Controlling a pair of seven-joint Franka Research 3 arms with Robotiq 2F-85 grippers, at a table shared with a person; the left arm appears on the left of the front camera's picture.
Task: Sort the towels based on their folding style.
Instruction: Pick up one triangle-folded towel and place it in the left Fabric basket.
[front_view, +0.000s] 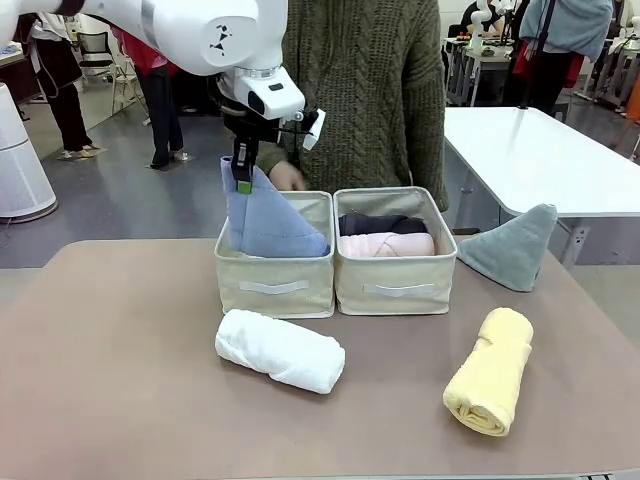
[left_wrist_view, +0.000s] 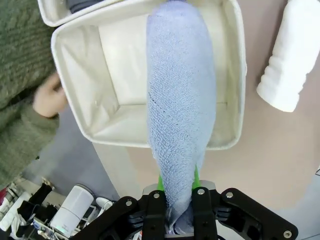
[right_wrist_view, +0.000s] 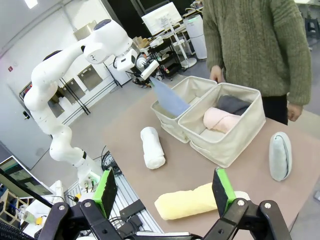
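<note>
Terry cloth should handle as light, soft and unbreakable. The blue cone (front_view: 272, 228), upper centre of the front view, is pinched at its tip by the jaws of the left gripper (front_view: 243, 182), with its base inside the left bin (front_view: 275, 287). The right gripper (right_wrist_view: 165, 192) has its jaws spread and empty; take the teal cone (front_view: 510, 248), at mid-right, likewise by its tip.

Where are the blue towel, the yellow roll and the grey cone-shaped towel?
light blue towel (front_view: 272, 225): front view, middle of its broad face.
yellow roll (front_view: 492, 370): front view, middle of its length.
grey cone-shaped towel (front_view: 512, 248): front view, middle of its side.
</note>
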